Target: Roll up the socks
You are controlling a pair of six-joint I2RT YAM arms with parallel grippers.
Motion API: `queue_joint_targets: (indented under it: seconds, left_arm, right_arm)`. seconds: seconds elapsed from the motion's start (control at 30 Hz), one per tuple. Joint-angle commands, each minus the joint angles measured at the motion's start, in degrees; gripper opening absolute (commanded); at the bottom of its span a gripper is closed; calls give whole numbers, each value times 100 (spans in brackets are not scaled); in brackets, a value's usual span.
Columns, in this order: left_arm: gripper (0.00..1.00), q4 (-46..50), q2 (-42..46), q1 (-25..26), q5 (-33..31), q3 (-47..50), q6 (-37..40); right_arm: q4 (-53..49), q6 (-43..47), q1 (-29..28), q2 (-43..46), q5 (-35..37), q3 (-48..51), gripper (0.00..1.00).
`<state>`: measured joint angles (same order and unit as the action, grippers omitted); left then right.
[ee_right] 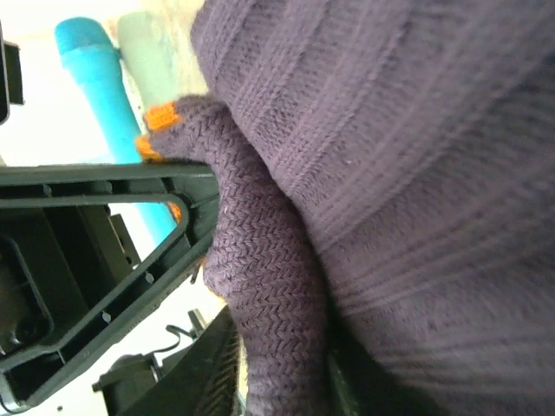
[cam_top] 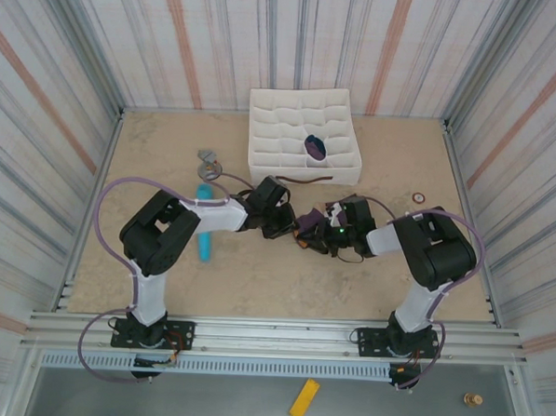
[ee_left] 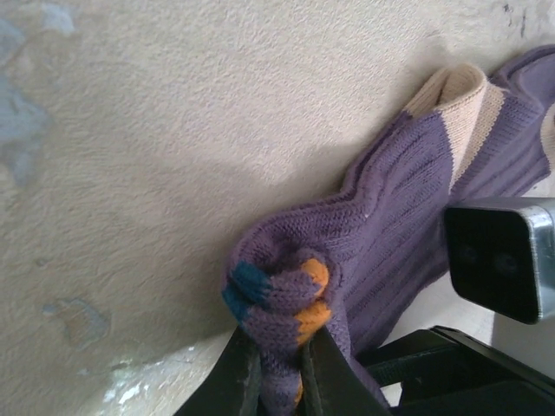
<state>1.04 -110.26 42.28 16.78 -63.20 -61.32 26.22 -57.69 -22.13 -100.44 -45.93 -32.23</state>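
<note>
beige bench (cam_top: 255,281), walled on three sides: left gripper (ee_left: 279,364) and right gripper (ee_right: 282,368), jaws clenched on purple knit socks (ee_left: 390,225) mid-bench.

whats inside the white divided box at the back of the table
One dark purple rolled-up bundle sits in a compartment of the white divided box, right of centre. The near wall partly hides the front cells' floors.
</note>
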Motion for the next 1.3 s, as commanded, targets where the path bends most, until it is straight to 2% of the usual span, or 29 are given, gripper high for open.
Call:
queue_joint_targets:
  seconds: [0.0, 0.2, 0.33, 0.4, 0.5, 0.63, 0.83, 0.93, 1.1, 1.27]
  left_arm:
    - [0, 1112, 63, 24, -395, -63, 131]
    - [0, 1873, 383, 16, -535, -175, 174]
    - [0, 2087, 636, 15, -524, -52, 113]
    - [0, 2233, 736, 14, -511, -6, 84]
    - [0, 2471, 820, 17, -466, 18, 4]
    - [0, 2672, 867, 0, -342, -2, -38]
    - [0, 2798, 826, -131, 4, -96, -8]
    - [0, 2786, 829, -183, 103, -92, -8]
    - [0, 2749, 780, -203, 260, -64, 6]
    - [0, 2666, 794, -238, 341, 18, -3]
  right_arm:
    - [-1376, 420, 22, 284, 658, 145, 37]
    - [-2706, 1640, -220, 1358, 1179, -354, 58]
    - [-3245, 2369, -616, 1843, 1835, -586, 62]
    - [-3352, 2697, -946, 2126, 2460, -581, 63]
    - [-3318, 3320, -1745, 2588, 3709, -430, 63]
    - [-2895, 4044, -2769, 2927, 5098, -49, 64]
    - [-2325, 4650, -3861, 2796, 6419, 251, 65]
    - [-2062, 4790, -4248, 2518, 6863, 254, 64]
    - [-1590, 5072, -4626, 1954, 7426, 185, 64]
    - [-1309, 5184, -4661, 1438, 7656, 11, 61]
